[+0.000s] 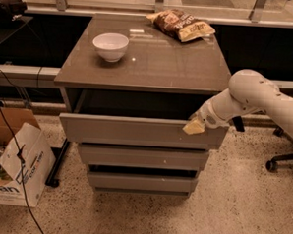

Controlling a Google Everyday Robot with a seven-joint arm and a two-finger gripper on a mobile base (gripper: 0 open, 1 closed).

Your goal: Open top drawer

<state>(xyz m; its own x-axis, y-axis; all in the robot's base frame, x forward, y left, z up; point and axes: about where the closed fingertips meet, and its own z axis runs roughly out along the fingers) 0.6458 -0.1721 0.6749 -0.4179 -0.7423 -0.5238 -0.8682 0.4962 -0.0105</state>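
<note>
Bottom of frame: speckled terrazzo floor (240,212), glossy. Lower left, a cardboard box (23,164) with one white printed side, tilted, and a thin black cable (17,149) running across it.

Centre: a grey cabinet with three flat, matte, handleless fronts, stepped. The smallest drawer (140,181) is lowest and narrowest. The mid drawer (142,157) is above it and a bit wider. The top drawer (136,132) is widest and tallest and sits just below centre of frame. It is pulled forward of the cabinet body, with a dark open gap behind its front panel under the worktop (164,65).

The claw (194,126) is pale yellowish and sits at the top edge of that front panel, near its right end, touching it. Clenched or released: cannot tell.

The arm (256,97) is smooth white rounded plastic. It enters from the right edge, bends at a bulbous joint and angles down-left to the claw.

Right edge: a black castor of a chair base (282,158).

The worktop is brown, flat and slightly reflective. On it, upper left, a round white glossy bowl (111,46), upright. Farther back, upper right, a crinkled brown-and-yellow snack bag (182,25) lying flat, well apart from the bowl.
</note>
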